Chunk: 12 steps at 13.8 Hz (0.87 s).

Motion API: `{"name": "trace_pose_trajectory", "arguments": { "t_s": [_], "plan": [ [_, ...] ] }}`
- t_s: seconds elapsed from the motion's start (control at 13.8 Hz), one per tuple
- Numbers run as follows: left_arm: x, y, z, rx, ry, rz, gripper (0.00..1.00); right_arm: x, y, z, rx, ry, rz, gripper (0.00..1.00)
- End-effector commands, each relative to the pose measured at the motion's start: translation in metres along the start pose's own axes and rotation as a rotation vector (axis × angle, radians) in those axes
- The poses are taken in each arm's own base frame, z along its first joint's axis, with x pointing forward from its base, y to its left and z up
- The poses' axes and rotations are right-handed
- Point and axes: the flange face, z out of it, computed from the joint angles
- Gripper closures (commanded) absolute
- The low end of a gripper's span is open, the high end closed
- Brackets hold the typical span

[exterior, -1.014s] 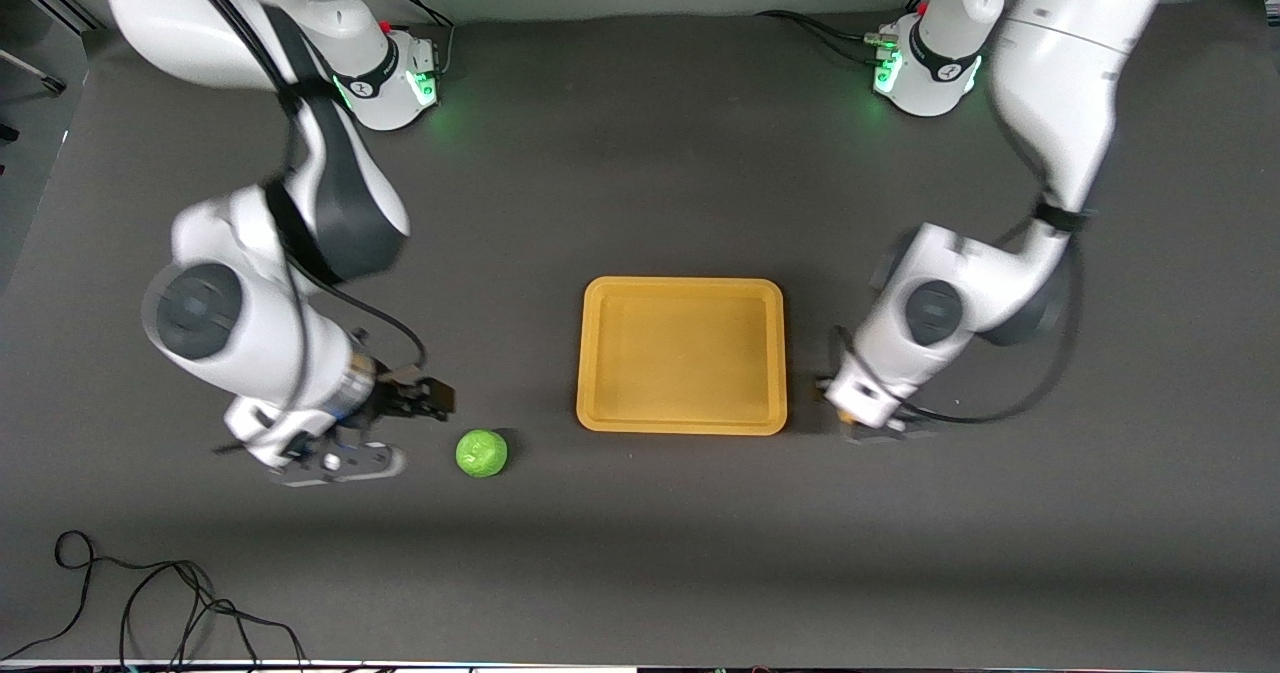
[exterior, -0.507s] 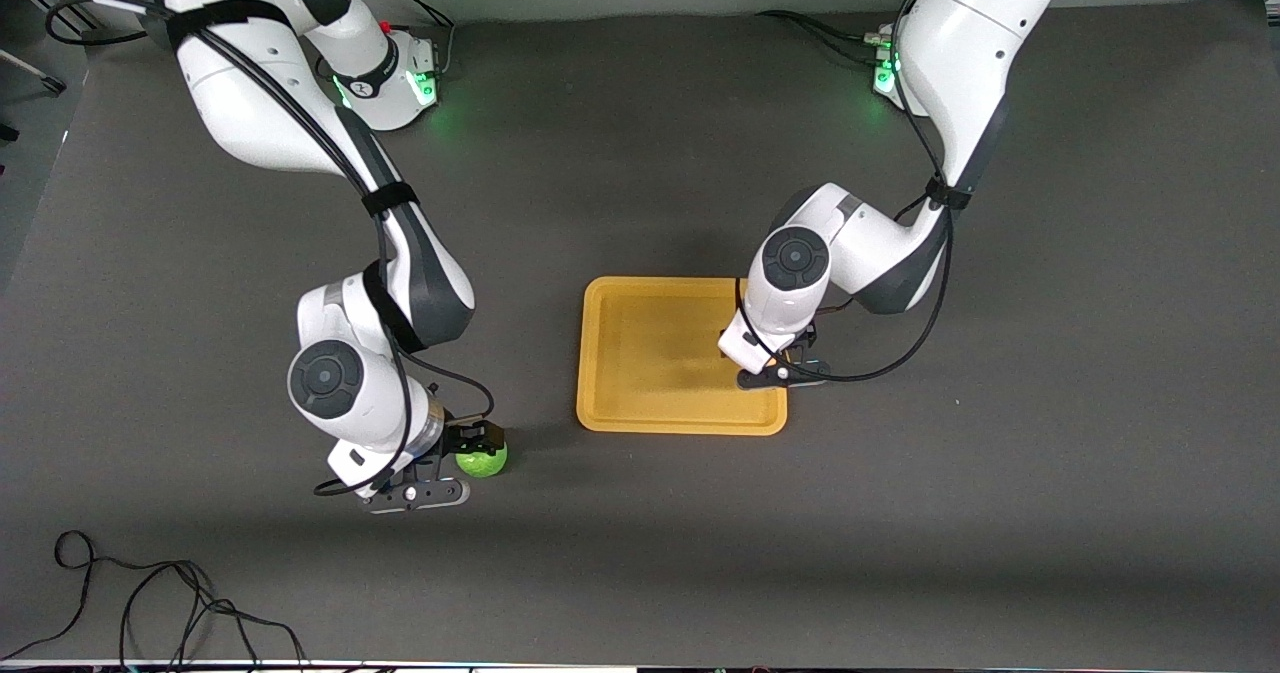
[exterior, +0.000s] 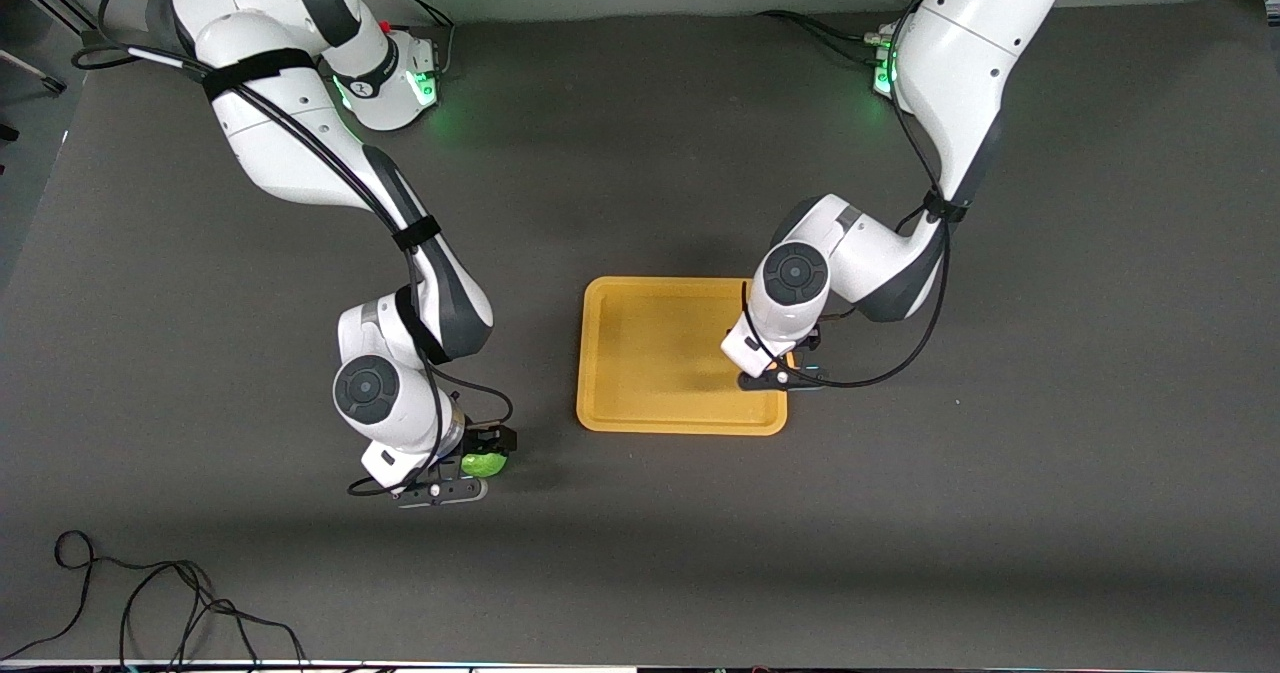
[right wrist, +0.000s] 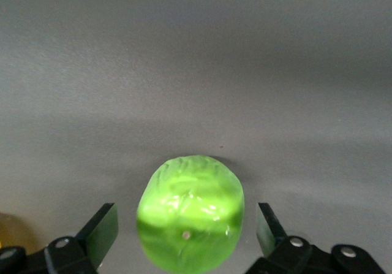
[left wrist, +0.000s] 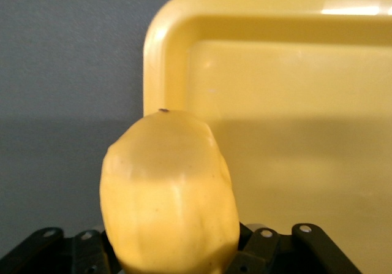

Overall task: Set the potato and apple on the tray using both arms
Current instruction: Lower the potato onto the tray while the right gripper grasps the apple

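The tray point(exterior: 660, 353) lies flat on the dark matte tabletop point(exterior: 640, 183), with bare tabletop on every side of it. Its low raised rim and rounded corners are smooth yellow-orange plastic.

The left claw point(exterior: 783, 371) is over the tray's edge toward the left arm's end, clenched on the potato point(left wrist: 169, 194). In the left wrist view the potato is a smooth oval lump with faint flat facets, gripped at one end. Its long axis runs out from the claw, and its free tip sits over the tray's rounded corner.

The apple point(exterior: 484, 463) rests on the tabletop toward the right arm's end, well apart from the tray and nearer the front camera. The right claw point(exterior: 478, 456) is down around it, fingers point(right wrist: 101, 232) released, one on each side with a gap visible. The apple is round, glossy green and slightly faceted.
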Motion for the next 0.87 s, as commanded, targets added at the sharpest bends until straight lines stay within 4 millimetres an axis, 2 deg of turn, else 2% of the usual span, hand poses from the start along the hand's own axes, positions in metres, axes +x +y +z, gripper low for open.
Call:
{"name": "trace_pose_trajectory", "arguments": {
  "t_s": [0.0,0.07,0.14,0.29,0.43,0.51,0.58,0.72,0.8],
  "plan": [
    [-0.004,0.009,-0.004,0.005,0.006,0.033,0.01,-0.004,0.000,0.008,0.009,0.006,0.025,0.11],
    [-0.008,0.015,-0.003,0.005,0.006,0.045,0.01,-0.003,0.000,0.006,0.009,0.009,0.023,0.33],
    [-0.008,0.015,-0.003,0.005,0.006,0.045,0.01,-0.002,0.000,0.002,0.010,0.012,0.019,0.40],
    [-0.009,0.015,-0.002,0.008,0.003,0.046,0.01,0.002,-0.002,-0.015,0.009,0.030,0.013,0.40],
    [-0.008,0.014,-0.003,0.009,0.002,0.042,0.01,0.008,0.003,-0.061,0.001,0.034,0.005,0.40],
    [-0.005,0.009,-0.008,0.011,0.003,0.034,0.01,0.011,0.004,-0.092,-0.001,0.028,0.007,0.40],
    [-0.001,0.005,-0.021,0.005,0.018,0.024,0.01,0.013,0.005,-0.127,-0.003,0.021,0.008,0.40],
    [0.006,-0.008,-0.062,-0.004,0.046,-0.006,0.00,0.007,0.005,-0.188,-0.007,-0.005,0.009,0.40],
    [0.010,-0.019,-0.086,0.006,0.051,-0.022,0.00,0.002,0.005,-0.210,-0.010,-0.019,0.010,0.40]
  ]
}}
